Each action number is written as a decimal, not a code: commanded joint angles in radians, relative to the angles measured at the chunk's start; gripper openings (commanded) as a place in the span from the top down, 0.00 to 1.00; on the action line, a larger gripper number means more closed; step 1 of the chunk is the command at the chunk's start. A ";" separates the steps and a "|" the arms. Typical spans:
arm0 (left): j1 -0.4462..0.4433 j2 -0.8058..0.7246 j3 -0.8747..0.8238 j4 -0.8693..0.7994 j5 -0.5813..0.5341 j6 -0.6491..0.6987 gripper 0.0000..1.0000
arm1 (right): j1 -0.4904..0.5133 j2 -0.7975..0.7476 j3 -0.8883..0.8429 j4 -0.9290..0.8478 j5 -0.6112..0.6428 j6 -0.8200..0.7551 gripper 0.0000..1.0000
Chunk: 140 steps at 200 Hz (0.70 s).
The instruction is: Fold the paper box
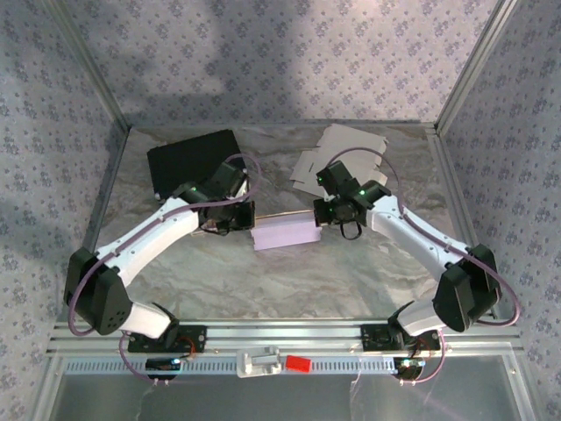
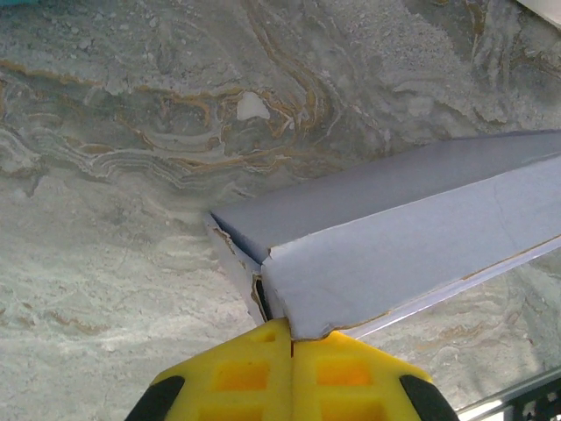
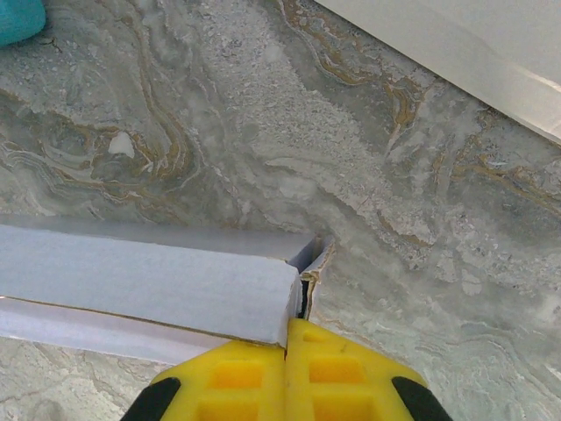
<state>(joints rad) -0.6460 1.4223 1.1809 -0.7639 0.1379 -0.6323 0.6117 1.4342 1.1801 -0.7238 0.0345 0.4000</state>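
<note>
The box [image 1: 285,235] lies long and narrow in the middle of the table [image 1: 263,289], strung between the two arms, and I can't tell if it rests on the marble or hangs just above it. The left gripper [image 2: 292,338] has its yellow fingers pressed tight together on the lower corner of the box's left end. The right gripper [image 3: 287,340] is nipped in the same way on the right end, where a flap edge stands slightly proud of the wall. That's the worry, to my eye: each hold is only a sliver of card at a corner, and the card there already looks creased and a little frayed. If the arms pull apart or twist out of step, a corner could tear or the box could buckle along its length. If they push inward, the thin walls may bow and the end flaps pop out instead of tucking. A slip on one side would leave the box swinging from the other pinch, likely bending that flap. The spare blanks [image 1: 337,151] lie behind the right gripper, close enough that a wide swing might drag them.
</note>
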 commanded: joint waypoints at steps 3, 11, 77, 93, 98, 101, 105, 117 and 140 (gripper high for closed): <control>-0.035 0.011 -0.054 -0.012 -0.008 0.036 1.00 | 0.018 -0.011 -0.040 -0.026 0.001 -0.007 1.00; -0.048 0.009 -0.059 -0.016 -0.028 0.044 1.00 | 0.020 -0.013 -0.045 -0.026 0.004 -0.006 1.00; -0.092 -0.005 -0.097 -0.022 -0.108 0.053 1.00 | 0.014 -0.073 0.000 -0.092 -0.004 0.101 0.80; -0.096 0.002 -0.091 -0.019 -0.112 0.048 1.00 | 0.000 -0.129 0.003 -0.094 -0.053 0.180 0.68; -0.096 0.004 -0.090 -0.020 -0.112 0.047 1.00 | -0.005 -0.151 0.000 -0.089 -0.073 0.212 0.64; -0.098 0.006 -0.087 -0.020 -0.113 0.047 1.00 | -0.011 -0.164 -0.004 -0.083 -0.089 0.223 0.62; -0.098 0.006 -0.086 -0.020 -0.114 0.046 1.00 | -0.020 -0.182 -0.013 -0.071 -0.108 0.262 0.59; -0.099 0.011 -0.083 -0.020 -0.114 0.045 1.00 | -0.049 -0.233 -0.045 -0.037 -0.154 0.363 0.51; -0.101 0.013 -0.078 -0.020 -0.113 0.046 1.00 | -0.093 -0.301 -0.129 0.077 -0.197 0.628 0.38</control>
<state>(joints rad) -0.7338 1.3949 1.1236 -0.7246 0.0143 -0.5919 0.5552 1.1900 1.1221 -0.7258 -0.0834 0.7189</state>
